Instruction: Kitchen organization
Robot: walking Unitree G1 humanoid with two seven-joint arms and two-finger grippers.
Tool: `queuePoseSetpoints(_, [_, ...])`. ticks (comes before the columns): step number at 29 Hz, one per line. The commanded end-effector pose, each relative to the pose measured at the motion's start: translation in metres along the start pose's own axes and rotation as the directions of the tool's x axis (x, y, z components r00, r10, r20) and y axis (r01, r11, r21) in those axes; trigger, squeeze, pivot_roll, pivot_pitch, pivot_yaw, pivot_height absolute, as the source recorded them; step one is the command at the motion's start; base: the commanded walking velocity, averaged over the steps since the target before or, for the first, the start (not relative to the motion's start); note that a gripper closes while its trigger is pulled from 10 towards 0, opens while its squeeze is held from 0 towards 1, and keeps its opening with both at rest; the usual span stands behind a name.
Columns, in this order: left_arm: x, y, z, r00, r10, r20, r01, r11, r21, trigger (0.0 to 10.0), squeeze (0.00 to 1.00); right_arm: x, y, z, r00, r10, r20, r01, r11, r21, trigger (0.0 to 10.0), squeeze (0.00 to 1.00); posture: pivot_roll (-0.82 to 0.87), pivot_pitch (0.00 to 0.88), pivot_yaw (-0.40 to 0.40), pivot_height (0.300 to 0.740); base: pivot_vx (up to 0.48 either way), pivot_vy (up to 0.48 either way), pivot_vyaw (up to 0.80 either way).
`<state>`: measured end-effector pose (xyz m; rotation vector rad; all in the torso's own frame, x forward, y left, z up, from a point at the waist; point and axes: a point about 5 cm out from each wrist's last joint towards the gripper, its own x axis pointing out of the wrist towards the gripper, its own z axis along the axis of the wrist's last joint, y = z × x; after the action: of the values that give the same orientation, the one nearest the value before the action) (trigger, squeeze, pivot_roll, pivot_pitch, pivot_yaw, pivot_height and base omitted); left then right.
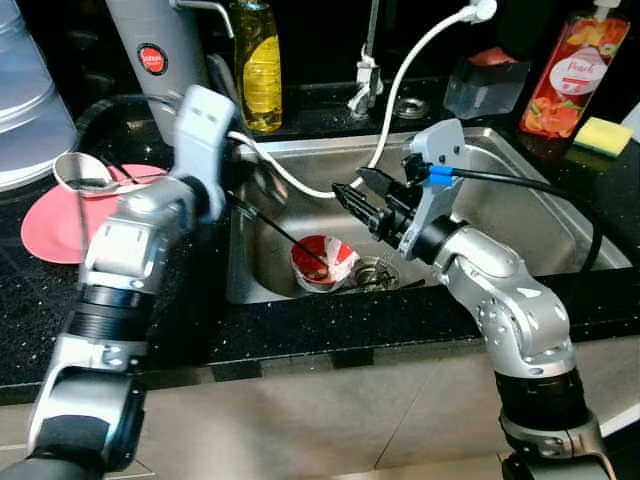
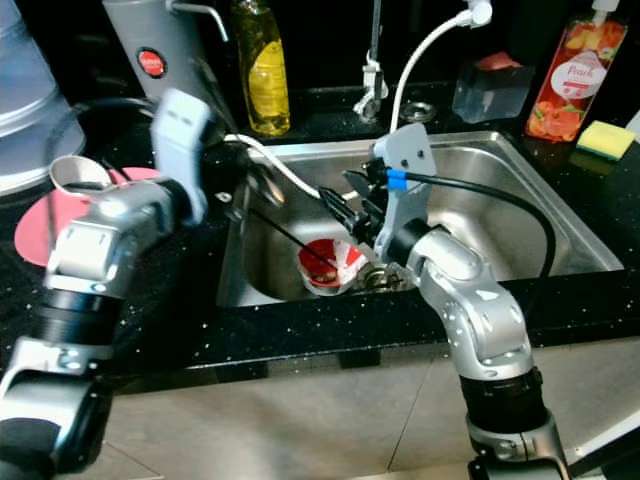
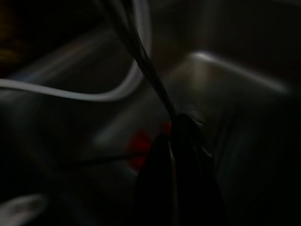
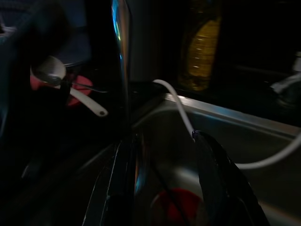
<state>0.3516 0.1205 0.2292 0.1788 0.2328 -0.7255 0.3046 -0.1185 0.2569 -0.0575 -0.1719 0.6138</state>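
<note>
The red-and-white bowl point(image 1: 325, 262) sits at the bottom of the steel sink point(image 1: 540, 215), just beside the drain point(image 1: 375, 272), tilted a little. A thin dark utensil point(image 1: 275, 232) has its lower end in the bowl and its long axis running up and toward my left, to the sink's left rim. My left gripper point(image 3: 176, 136) is at that upper end; in the left wrist view the two black fingers appear pressed together round a thin shaft, so I read it as holding another utensil, though the frame is dark and blurred. My right gripper point(image 1: 362, 200) hovers over the sink, above and slightly to the right of the bowl, pointing left; in the right wrist view its fingers point(image 4: 218, 174) stand narrowly apart with a shiny metal strip showing beyond them, probably the utensil in my left gripper. The bowl lies below the right fingertips, so the right arm is nearer to it. A white hose point(image 1: 420, 50) loops from the tap across the sink's left corner, close to both arms; snag risk, in my judgement. On the counter to my left, a pink plate point(image 1: 50, 225) carries a cup and a white spoon point(image 4: 87, 104). Behind are a yellow dish-soap bottle point(image 1: 258, 65), a peach-labelled bottle point(image 1: 577, 75) and a yellow sponge point(image 1: 602, 136).
</note>
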Motion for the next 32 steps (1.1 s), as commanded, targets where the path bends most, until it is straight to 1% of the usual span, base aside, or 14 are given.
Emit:
queuePoseSetpoints(1, [-0.001, -0.005, -0.002, 0.999, -0.032, -0.014, 0.032, 0.999, 0.002, 10.0, 0.0, -0.002, -0.003, 0.0, 1.0, -0.02, 0.007, 0.02, 1.0, 0.002, 10.0, 0.0, 0.01, 0.005, 0.067, 0.74, 0.0, 0.0, 0.0])
queuePoseSetpoints(5, [-0.001, -0.002, -0.008, 0.999, -0.01, -0.048, 0.01, 1.0, 0.008, 10.0, 0.0, -0.003, -0.004, -0.001, 1.0, -0.025, 0.007, 0.025, 1.0, 0.003, 10.0, 0.0, 0.01, 0.007, 0.071, 0.74, 0.0, 0.0, 0.0])
queuePoseSetpoints(6, [-0.003, 0.004, -0.01, 0.998, 0.024, -0.058, -0.024, 1.0, 0.012, 10.0, 1.0, -0.003, -0.003, -0.001, 1.0, -0.028, 0.008, 0.028, 1.0, 0.006, 10.0, 0.0, 0.01, 0.013, 0.076, 0.74, 0.0, 0.0, 0.0])
queuePoseSetpoints(8, [-0.004, 0.006, -0.01, 0.998, 0.037, -0.054, -0.037, 0.999, 0.011, 10.0, 1.0, -0.003, -0.003, -0.001, 1.0, -0.029, 0.008, 0.028, 1.0, 0.008, 10.0, 0.0, 0.01, 0.013, 0.076, 0.74, 0.0, 0.0, 0.0])
queuePoseSetpoints(11, [-0.01, 0.012, 0.011, 0.993, 0.066, 0.094, -0.067, 0.998, 0.009, 10.0, 1.0, -0.004, -0.002, -0.002, 0.999, -0.031, 0.008, 0.031, 0.999, 0.013, 10.0, 0.0, 0.01, 0.013, 0.076, 0.74, 0.0, 0.0, 0.0])
queuePoseSetpoints(12, [-0.015, 0.017, 0.026, 0.976, 0.098, 0.194, -0.1, 0.995, 0.001, 10.0, 0.0, -0.004, -0.002, -0.003, 0.999, -0.032, 0.007, 0.032, 0.999, 0.014, 10.0, 0.0, 0.01, 0.013, 0.076, 0.74, 0.0, 0.0, 0.0])
queuePoseSetpoints(15, [-0.028, 0.027, 0.047, 0.931, 0.164, 0.326, -0.175, 0.985, 0.004, 10.0, 0.0, -0.004, -0.002, -0.004, 0.999, -0.031, 0.006, 0.031, 0.999, 0.016, 10.0, 0.0, 0.03, 0.005, 0.076, 0.74, 0.0, 0.0, 0.0])
queuePoseSetpoints(18, [-0.033, 0.03, 0.05, 0.924, 0.167, 0.343, -0.176, 0.984, -0.006, 10.0, 0.0, -0.002, -0.002, -0.003, 1.0, -0.028, 0.009, 0.028, 0.999, 0.016, 10.0, 0.0, 0.03, 0.0, 0.07, 0.74, 0.0, 0.0, 0.0])
queuePoseSetpoints(22, [-0.041, 0.052, 0.035, 0.914, 0.335, 0.231, -0.361, 0.929, 0.079, 10.0, 0.0, 0.001, -0.003, -0.001, 1.0, -0.021, 0.017, 0.021, 1.0, 0.011, 10.0, 0.0, 0.03, 0.002, 0.065, 0.74, 0.0, 0.0, 0.0])
queuePoseSetpoints(26, [-0.048, 0.076, 0.017, 0.862, 0.498, 0.091, -0.506, 0.852, 0.136, 10.0, 0.0, 0.0, -0.002, -0.001, 1.0, -0.02, 0.016, 0.02, 1.0, 0.01, 10.0, 0.0, 0.02, 0.0, 0.068, 0.74, 0.0, 0.0, 0.0])
queuePoseSetpoints(27, [-0.052, 0.08, 0.014, 0.845, 0.53, 0.065, -0.528, 0.81, 0.255, 10.0, 0.0, -0.001, -0.003, -0.002, 1.0, -0.024, 0.012, 0.023, 1.0, 0.009, 10.0, 0.0, 0.02, 0.0, 0.069, 0.74, 0.0, 0.0, 0.0])
queuePoseSetpoints(28, [-0.052, 0.08, 0.014, 0.845, 0.53, 0.065, -0.528, 0.81, 0.255, 10.0, 0.0, -0.001, -0.003, -0.002, 1.0, -0.024, 0.012, 0.023, 1.0, 0.009, 10.0, 0.0, 0.02, 0.0, 0.069, 0.74, 0.0, 0.0, 0.0])
queuePoseSetpoints(29, [-0.06, 0.082, 0.009, 0.837, 0.547, 0.031, -0.506, 0.751, 0.424, 10.0, 0.0, -0.003, -0.004, -0.003, 0.999, -0.03, 0.009, 0.03, 1.0, 0.006, 10.0, 0.0, 0.02, 0.0, 0.072, 0.74, 0.0, 0.0, 0.0])
queuePoseSetpoints(32, [-0.08, 0.094, -0.001, 0.797, 0.602, -0.06, -0.445, 0.65, 0.615, 10.0, 0.0, -0.002, -0.006, -0.002, 0.999, -0.035, 0.017, 0.035, 0.999, 0.002, 10.0, 0.0, 0.03, 0.0, 0.074, 0.74, 0.0, 0.0, 0.0])
